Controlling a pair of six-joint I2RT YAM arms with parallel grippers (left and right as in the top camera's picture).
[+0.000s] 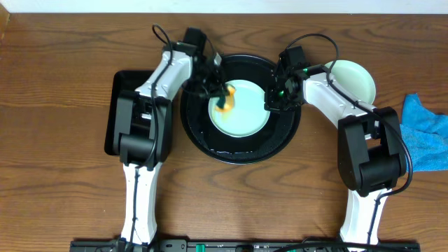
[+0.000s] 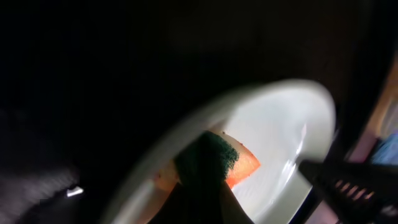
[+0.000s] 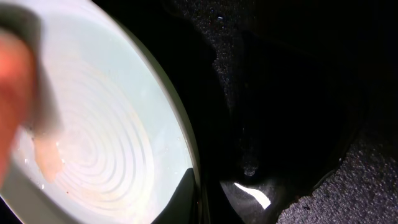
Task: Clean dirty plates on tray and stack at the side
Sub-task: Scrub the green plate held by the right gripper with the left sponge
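a mint-blue plate (image 1: pixel 245 117) lies in the round black tray (image 1: pixel 241 154), mid-scrub: the left gripper (image 1: pixel 215 89) clamps an orange-green sponge (image 1: pixel 224 103) on its face. the right gripper (image 1: pixel 274 99) sits at its rim, and i cannot tell if its fingers grip. next likely needs a rim grasp to carry it toward the side plate (image 1: pixel 353 77).

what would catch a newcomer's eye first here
The bright orange-and-green sponge, held by the left gripper on a mint plate in the round black tray at the table's centre. Next, the blue cloth at the far right edge, and a second plate just right of the tray.
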